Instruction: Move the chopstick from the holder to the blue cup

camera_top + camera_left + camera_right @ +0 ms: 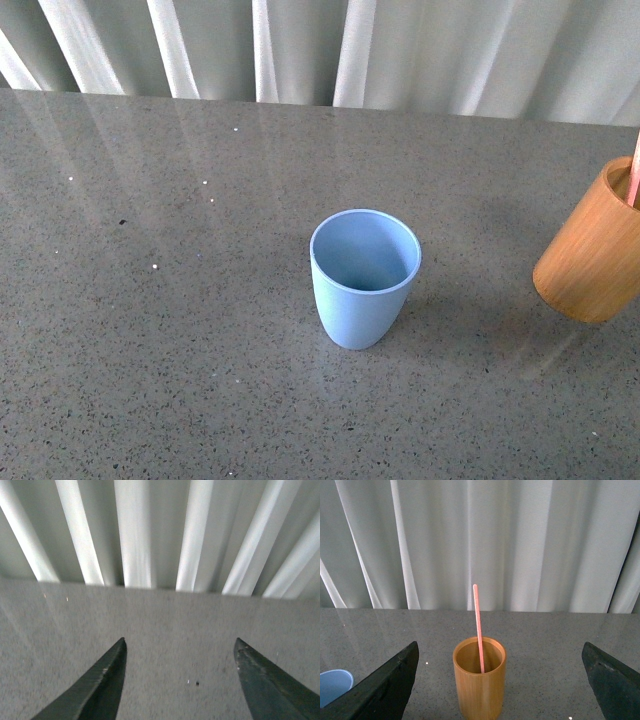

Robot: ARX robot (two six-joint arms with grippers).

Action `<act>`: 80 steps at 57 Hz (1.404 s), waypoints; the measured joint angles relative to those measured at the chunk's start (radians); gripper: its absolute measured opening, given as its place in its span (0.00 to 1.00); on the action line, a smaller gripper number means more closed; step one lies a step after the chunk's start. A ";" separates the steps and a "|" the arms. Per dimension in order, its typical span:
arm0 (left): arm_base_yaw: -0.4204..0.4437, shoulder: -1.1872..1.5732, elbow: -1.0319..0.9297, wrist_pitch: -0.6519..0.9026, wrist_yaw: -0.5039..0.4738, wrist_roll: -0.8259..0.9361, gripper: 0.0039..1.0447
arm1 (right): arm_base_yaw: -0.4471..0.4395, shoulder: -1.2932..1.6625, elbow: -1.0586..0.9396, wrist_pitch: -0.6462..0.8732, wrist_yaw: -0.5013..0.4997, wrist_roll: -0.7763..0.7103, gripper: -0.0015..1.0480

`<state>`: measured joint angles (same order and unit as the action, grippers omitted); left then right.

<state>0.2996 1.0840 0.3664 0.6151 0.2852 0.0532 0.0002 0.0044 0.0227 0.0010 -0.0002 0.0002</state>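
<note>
The light blue cup (364,277) stands upright and empty in the middle of the grey table; its rim also shows in the right wrist view (334,684). The orange-brown wooden holder (593,244) stands at the right edge of the front view, with a pinkish-red chopstick (634,180) sticking out of it. In the right wrist view the holder (479,685) is straight ahead between the wide-open jaws, and the chopstick (478,625) stands in it. My right gripper (500,652) is open and empty, short of the holder. My left gripper (180,645) is open over bare table. Neither arm shows in the front view.
The grey speckled table (180,330) runs back to a white pleated curtain (320,50) along its far edge. A few small specks lie on the left part of the table.
</note>
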 joint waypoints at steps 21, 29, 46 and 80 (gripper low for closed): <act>-0.130 -0.222 -0.206 0.075 -0.122 -0.047 0.03 | 0.000 0.000 0.000 0.000 0.000 0.000 0.90; -0.163 -0.296 -0.242 0.043 -0.156 -0.053 0.03 | 0.000 0.000 0.000 0.000 0.000 0.000 0.90; -0.278 -0.461 -0.306 -0.061 -0.286 -0.055 0.03 | 0.000 0.000 0.000 0.000 -0.002 0.000 0.90; -0.300 -0.764 -0.349 -0.292 -0.286 -0.055 0.03 | 0.000 0.000 0.000 0.000 0.000 0.000 0.90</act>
<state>-0.0002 0.3202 0.0177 0.3229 -0.0010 -0.0021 0.0006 0.0044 0.0227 0.0006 -0.0002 0.0002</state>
